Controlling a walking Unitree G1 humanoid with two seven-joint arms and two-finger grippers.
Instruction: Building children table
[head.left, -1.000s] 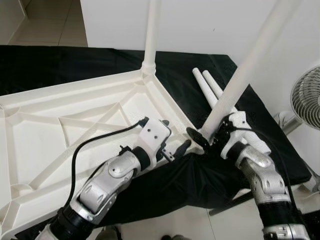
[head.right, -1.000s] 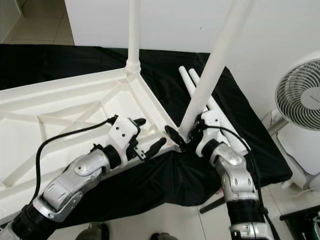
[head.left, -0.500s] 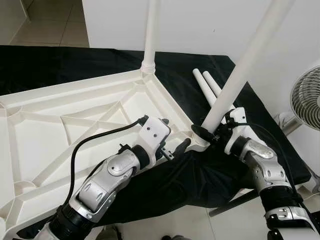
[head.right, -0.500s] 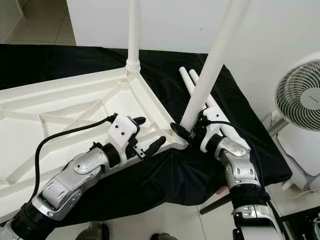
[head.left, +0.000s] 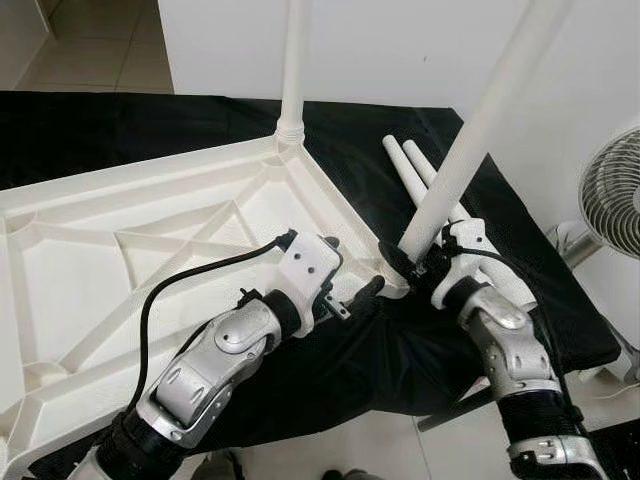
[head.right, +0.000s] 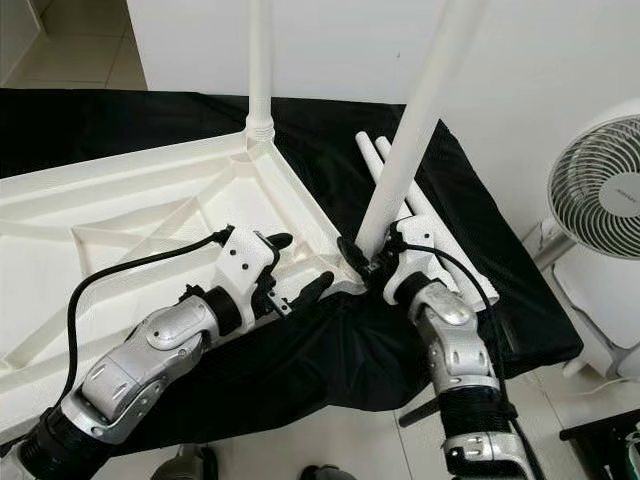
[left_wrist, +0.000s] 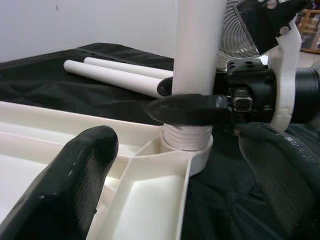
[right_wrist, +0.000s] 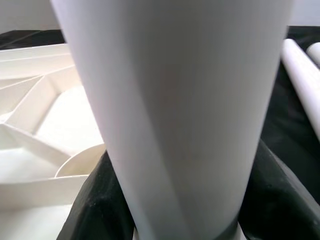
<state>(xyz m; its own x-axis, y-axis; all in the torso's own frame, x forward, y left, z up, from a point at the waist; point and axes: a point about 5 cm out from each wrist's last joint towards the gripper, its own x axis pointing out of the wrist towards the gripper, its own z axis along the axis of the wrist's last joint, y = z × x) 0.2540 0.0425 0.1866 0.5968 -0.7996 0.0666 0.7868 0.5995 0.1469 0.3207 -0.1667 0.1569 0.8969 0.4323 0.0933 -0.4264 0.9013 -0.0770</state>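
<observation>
Two legs stand on the upturned white tabletop (head.left: 150, 240), which lies ribs-up on a black cloth (head.left: 400, 350): a far leg (head.left: 293, 70) upright in its corner socket, and a near leg (head.left: 470, 140) that the right gripper (head.left: 418, 268) is clamped around just above the threaded base. In the left wrist view that threaded end sits in the corner socket (left_wrist: 192, 150) at the tabletop's near right corner, with a black finger (left_wrist: 195, 107) of the right gripper pressed across the tube.

The near leg's long axis is the relation that matters: it leans up and to the right, away from the tabletop, while the far leg stands plumb (a fair guide to where this one should end). The leg rises directly out of the right gripper's grasp, so that arm is the one placed to bring it upright and twist it home.

The left gripper (head.left: 362, 293) hovers just left of the socket, over the tabletop's near edge, with its fingers spread and nothing between them. It seems well set to steady the corner.

Two spare legs (head.left: 415, 170) lie side by side on the cloth, just beyond the right gripper. A white fan (head.left: 610, 195) stands at the far right, clear of the work.
</observation>
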